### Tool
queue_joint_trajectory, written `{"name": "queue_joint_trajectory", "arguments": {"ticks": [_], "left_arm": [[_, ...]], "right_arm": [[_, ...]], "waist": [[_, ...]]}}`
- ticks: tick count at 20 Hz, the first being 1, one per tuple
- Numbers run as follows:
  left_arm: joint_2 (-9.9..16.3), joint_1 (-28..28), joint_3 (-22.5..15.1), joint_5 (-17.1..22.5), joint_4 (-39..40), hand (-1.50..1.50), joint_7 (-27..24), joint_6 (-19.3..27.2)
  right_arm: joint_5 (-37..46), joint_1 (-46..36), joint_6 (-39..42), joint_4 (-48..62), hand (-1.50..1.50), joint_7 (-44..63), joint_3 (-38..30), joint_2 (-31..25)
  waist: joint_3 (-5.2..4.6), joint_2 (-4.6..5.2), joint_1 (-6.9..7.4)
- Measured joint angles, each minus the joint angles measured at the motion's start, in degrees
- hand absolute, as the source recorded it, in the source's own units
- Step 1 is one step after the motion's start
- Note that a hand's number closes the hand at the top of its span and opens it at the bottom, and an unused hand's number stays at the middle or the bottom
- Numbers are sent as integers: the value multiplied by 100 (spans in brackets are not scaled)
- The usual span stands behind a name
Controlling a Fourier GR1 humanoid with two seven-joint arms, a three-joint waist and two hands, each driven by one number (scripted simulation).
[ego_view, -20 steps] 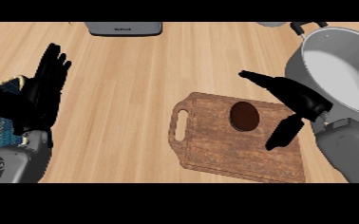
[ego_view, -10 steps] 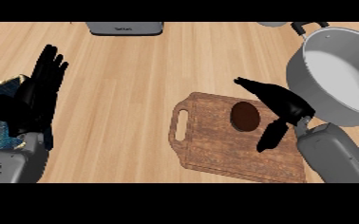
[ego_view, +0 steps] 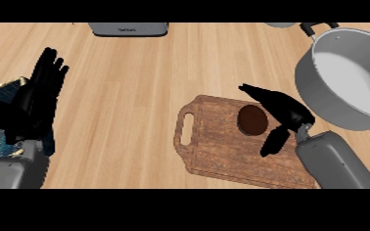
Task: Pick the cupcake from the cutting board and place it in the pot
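Observation:
A dark brown cupcake sits on the wooden cutting board, near the board's upper right. My right hand lies just right of it, fingers spread above and thumb below, around the cupcake but not closed on it. The big grey pot stands at the right edge, beyond that hand. At the left edge my left hand rests open with its fingers up.
A grey appliance stands at the counter's far edge, top middle. The pot's black handle points to the top left. The board's handle slot faces left. Bare wood counter lies between the hands.
My right hand has moved left and down from beside the pot to the cupcake, now bracketing it. The left hand, cupcake, board and pot have stayed in place.

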Motion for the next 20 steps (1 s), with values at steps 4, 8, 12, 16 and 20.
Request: {"name": "queue_joint_trajectory", "arguments": {"ticks": [4, 8, 12, 16, 20], "left_arm": [[-104, -89, 48, -158, -67, 0, 179, -13], [-172, -97, 159, -224, -63, 0, 219, -132], [-231, -37, 229, -276, -27, 0, 137, -246], [-371, -240, 202, -398, 212, 0, 58, -213], [-370, -271, 322, -411, 192, 0, 94, -296]], "right_arm": [[362, -4, -47, 305, -150, -109, -122, 237], [628, 21, -48, 499, -150, -211, -283, 393], [903, -21, -57, 700, 150, -584, -244, 432], [1263, -118, -325, 1004, 150, -1155, -126, 457], [1477, -141, -372, 1090, 150, -1376, -203, 552]], "waist": [[1, 1, -3], [1, 1, -6], [0, 2, 3], [-16, -13, -2], [-18, -20, -4]]}}
